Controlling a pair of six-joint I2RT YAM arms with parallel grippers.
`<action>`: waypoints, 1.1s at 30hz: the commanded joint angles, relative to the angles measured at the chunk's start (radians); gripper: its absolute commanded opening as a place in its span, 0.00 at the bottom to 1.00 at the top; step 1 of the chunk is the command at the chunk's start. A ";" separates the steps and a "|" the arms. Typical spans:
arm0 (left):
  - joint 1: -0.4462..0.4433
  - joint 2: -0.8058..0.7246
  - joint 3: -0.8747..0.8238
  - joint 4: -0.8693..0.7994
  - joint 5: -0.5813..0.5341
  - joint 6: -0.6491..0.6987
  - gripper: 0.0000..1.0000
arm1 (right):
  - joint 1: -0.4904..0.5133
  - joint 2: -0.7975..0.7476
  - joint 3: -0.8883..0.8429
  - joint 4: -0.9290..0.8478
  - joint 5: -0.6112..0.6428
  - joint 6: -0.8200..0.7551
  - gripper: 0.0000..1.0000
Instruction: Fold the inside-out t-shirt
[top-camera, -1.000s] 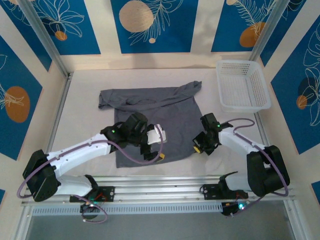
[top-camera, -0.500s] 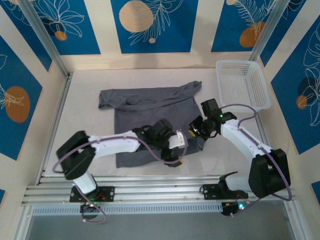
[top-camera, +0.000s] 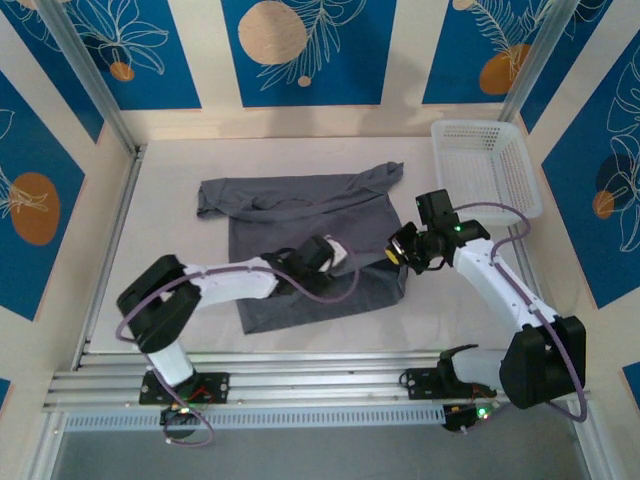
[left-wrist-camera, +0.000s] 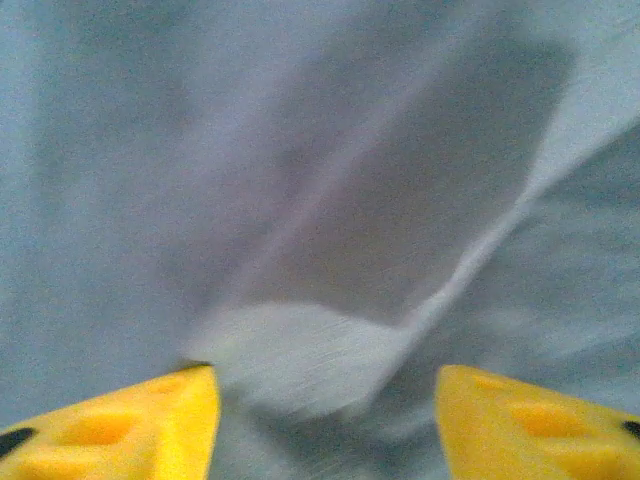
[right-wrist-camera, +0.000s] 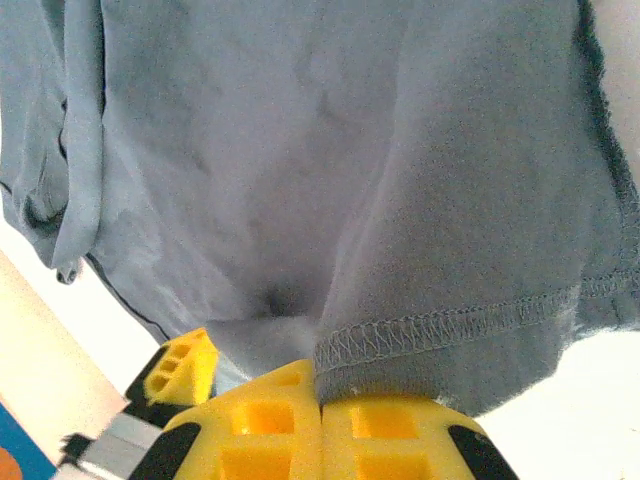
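The slate-grey t-shirt (top-camera: 290, 215) lies spread on the white table, its near right corner lifted. My right gripper (top-camera: 400, 256) is at that corner. In the right wrist view its yellow fingers (right-wrist-camera: 320, 400) are pressed together, shut on the stitched hem of the t-shirt (right-wrist-camera: 300, 150), which hangs away from them. My left gripper (top-camera: 345, 264) reaches across the shirt's lower half to just left of the right gripper. In the left wrist view its jaws (left-wrist-camera: 325, 420) stand apart, with a pale fold of the t-shirt (left-wrist-camera: 330, 200) between the tips. One left fingertip (right-wrist-camera: 178, 368) appears beside the right gripper's fingers.
A white mesh basket (top-camera: 490, 213) stands at the back right corner of the table, just behind the right forearm. Metal frame posts and blue patterned walls close in the table on three sides. Bare white table (top-camera: 170, 250) lies left of the shirt.
The left arm dropped toward the table and its jaws narrowed. The right gripper carried the hem up and toward the back.
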 joint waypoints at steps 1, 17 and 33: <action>0.079 -0.076 -0.070 0.019 -0.017 -0.012 0.52 | -0.011 -0.014 -0.012 -0.025 -0.031 -0.023 0.00; 0.136 -0.021 -0.091 0.128 0.333 0.060 0.99 | -0.025 -0.008 0.007 -0.013 -0.074 -0.051 0.00; 0.166 -0.214 0.023 -0.034 0.540 -0.060 0.00 | 0.123 -0.160 -0.055 0.090 0.146 -0.418 0.44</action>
